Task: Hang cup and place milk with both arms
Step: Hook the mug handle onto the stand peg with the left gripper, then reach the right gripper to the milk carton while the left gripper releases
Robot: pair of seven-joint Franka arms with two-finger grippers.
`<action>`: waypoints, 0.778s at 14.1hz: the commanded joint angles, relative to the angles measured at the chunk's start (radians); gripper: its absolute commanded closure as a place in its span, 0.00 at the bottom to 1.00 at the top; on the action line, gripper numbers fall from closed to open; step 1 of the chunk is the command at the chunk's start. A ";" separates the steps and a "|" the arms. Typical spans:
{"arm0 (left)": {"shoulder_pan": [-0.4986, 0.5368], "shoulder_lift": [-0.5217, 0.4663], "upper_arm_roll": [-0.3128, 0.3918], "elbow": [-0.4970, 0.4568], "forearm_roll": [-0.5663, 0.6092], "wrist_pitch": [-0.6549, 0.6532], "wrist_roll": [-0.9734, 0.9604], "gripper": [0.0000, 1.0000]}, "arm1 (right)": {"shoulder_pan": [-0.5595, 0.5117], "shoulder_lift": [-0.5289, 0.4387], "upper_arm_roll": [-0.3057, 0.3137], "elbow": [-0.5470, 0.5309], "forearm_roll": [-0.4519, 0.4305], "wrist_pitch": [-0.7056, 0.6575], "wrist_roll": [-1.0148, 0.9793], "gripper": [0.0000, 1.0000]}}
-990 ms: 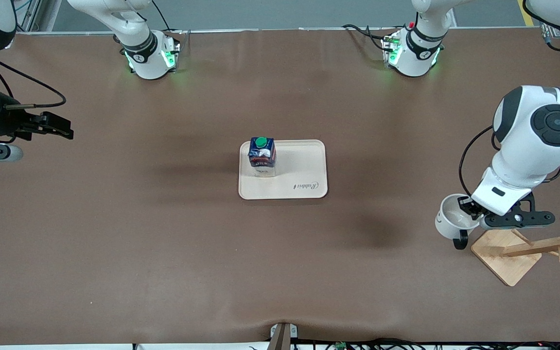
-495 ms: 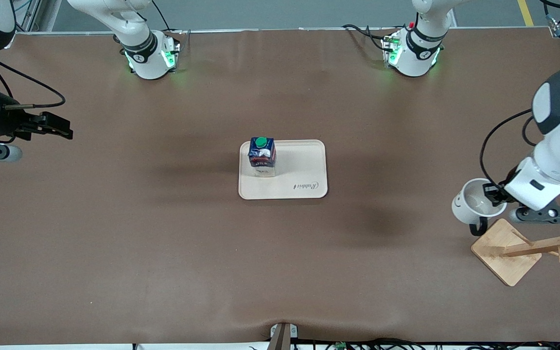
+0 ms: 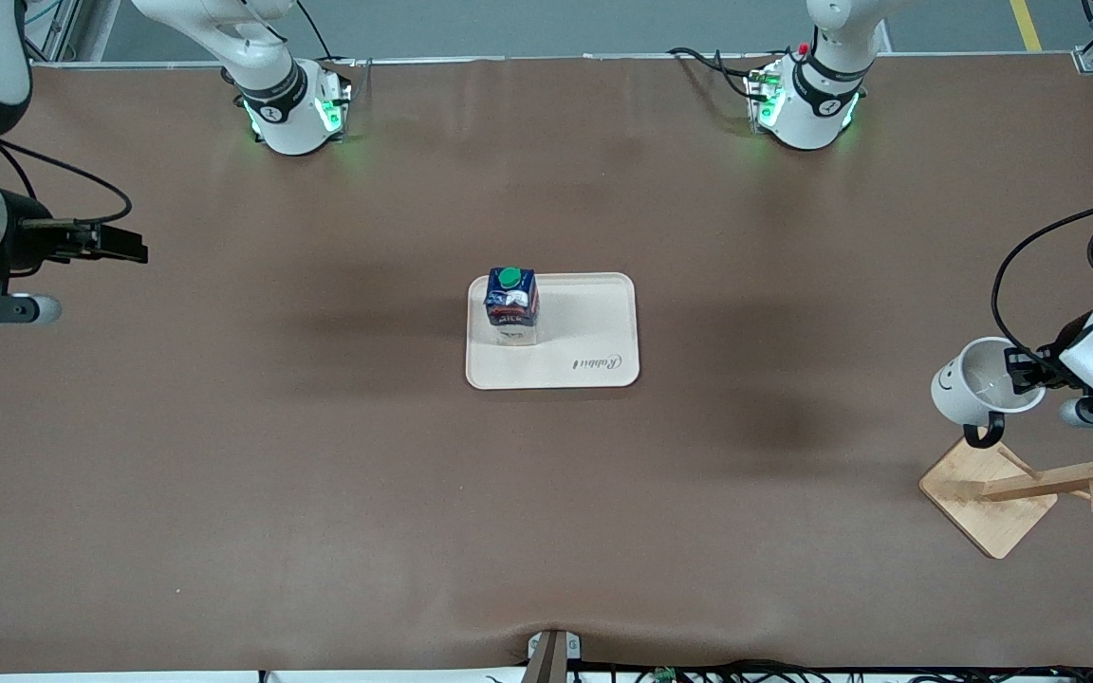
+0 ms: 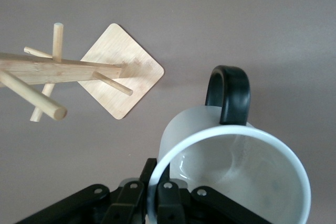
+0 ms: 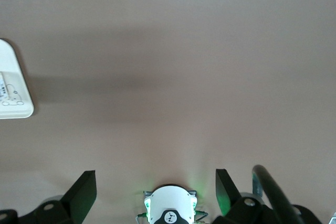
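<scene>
We see the left gripper [image 3: 1021, 370] clamped on the cup [image 3: 978, 384] rim, up over the wooden rack [image 3: 1021, 489] at the counter's [image 3: 319, 493] left-arm end. Milk [image 3: 511, 305] on tray [image 3: 594, 332], mid-counter. Right gripper [image 3: 124, 247] waits, spread wide.

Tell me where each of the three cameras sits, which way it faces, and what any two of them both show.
Front view: high across the table, facing both arms' bases; shows the milk on the tray, the left gripper shut on the cup above the wooden rack, and the waiting right gripper, open.
Left wrist view: on the left arm, looking down past its fingers at the cup and rack.
Right wrist view: on the right arm, showing its fingers, bare table, a tray corner.
Shared: front and left wrist show cup and rack.
</scene>
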 commanded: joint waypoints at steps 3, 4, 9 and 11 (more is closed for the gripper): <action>0.056 0.002 -0.006 0.033 -0.017 -0.025 0.104 1.00 | 0.165 0.027 0.013 0.006 0.024 0.006 0.073 0.00; 0.059 0.003 -0.006 0.036 -0.017 -0.025 0.105 1.00 | 0.217 0.027 0.013 0.006 0.024 0.027 0.166 0.00; 0.066 0.003 -0.006 0.066 -0.018 -0.025 0.104 1.00 | 0.355 0.064 0.013 -0.001 0.109 0.108 0.402 0.00; 0.082 0.003 -0.006 0.066 -0.020 -0.025 0.107 1.00 | 0.383 0.100 0.013 -0.002 0.183 0.116 0.417 0.00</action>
